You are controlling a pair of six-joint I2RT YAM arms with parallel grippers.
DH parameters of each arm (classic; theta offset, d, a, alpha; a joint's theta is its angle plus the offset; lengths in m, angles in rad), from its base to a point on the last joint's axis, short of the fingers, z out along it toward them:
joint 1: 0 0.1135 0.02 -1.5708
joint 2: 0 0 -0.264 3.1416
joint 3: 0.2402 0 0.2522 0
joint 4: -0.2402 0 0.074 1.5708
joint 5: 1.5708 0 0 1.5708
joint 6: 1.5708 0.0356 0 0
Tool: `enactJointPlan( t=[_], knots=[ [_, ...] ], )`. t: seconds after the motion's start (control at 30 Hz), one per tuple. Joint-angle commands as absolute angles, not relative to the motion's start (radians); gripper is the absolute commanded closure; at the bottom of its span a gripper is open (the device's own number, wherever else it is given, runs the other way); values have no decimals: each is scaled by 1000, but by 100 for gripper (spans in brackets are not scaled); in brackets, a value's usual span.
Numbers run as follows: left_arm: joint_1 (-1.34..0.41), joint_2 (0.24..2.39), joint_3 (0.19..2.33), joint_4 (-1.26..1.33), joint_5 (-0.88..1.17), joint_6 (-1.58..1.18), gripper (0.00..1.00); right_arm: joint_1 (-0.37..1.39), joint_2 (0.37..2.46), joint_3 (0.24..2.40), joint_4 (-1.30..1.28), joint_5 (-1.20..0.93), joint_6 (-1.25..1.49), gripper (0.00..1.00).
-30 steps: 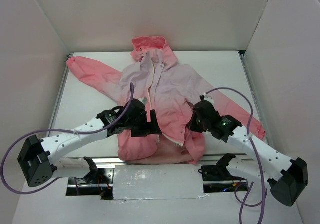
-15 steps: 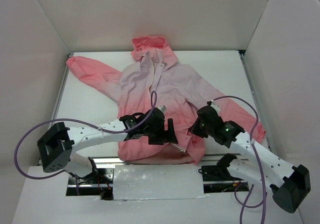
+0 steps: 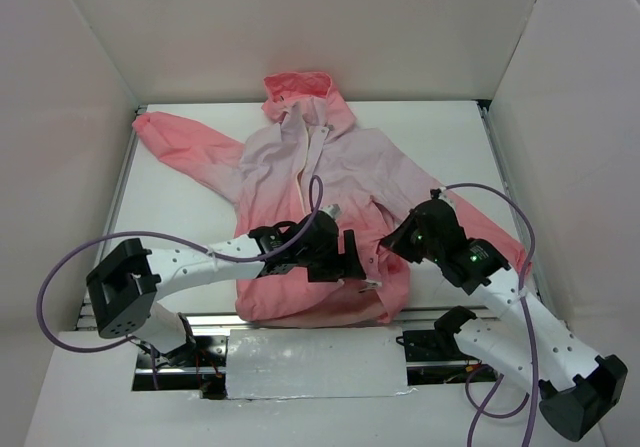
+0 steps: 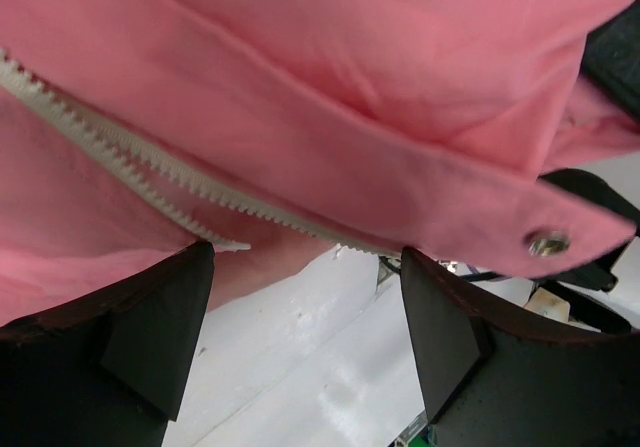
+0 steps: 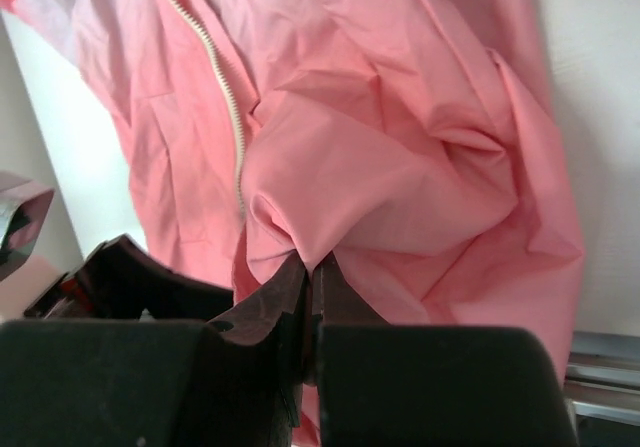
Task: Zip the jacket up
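Observation:
The jacket (image 3: 320, 182) lies spread on the table, hood at the far side, coral pink fading to pale lilac at the chest, its white zipper (image 3: 312, 157) open down the front. My left gripper (image 3: 352, 257) is open over the lower hem, by the zipper's bottom end. In the left wrist view the white zipper teeth (image 4: 150, 172) and a flap with a metal snap (image 4: 548, 242) hang just above the open fingers (image 4: 160, 317). My right gripper (image 5: 315, 267) is shut on a fold of the jacket's pink fabric (image 5: 380, 167) at the lower right front, right of the left gripper.
White walls enclose the table (image 3: 180, 217) on three sides. A grey taped strip (image 3: 315, 362) and the arm bases lie along the near edge. Purple cables (image 3: 500, 202) loop off both arms.
My left arm has swung right across the hem toward the zipper's bottom. My right gripper has risen a little and turned, staying nearly in place over the lower right front.

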State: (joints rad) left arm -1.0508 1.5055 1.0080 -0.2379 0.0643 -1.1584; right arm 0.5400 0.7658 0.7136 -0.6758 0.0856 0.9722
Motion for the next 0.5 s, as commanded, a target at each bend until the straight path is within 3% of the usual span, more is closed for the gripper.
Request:
enactJointPlan(
  t=[0.0,0.47],
  knots=[
    [-1052,1532,1058,-157,40,-1155,12,529,755,769,-670,23,976,100],
    [-1052,1545,1052,-38,5,-1172,16,496,738,764,-667,-28,971,100]
  ],
)
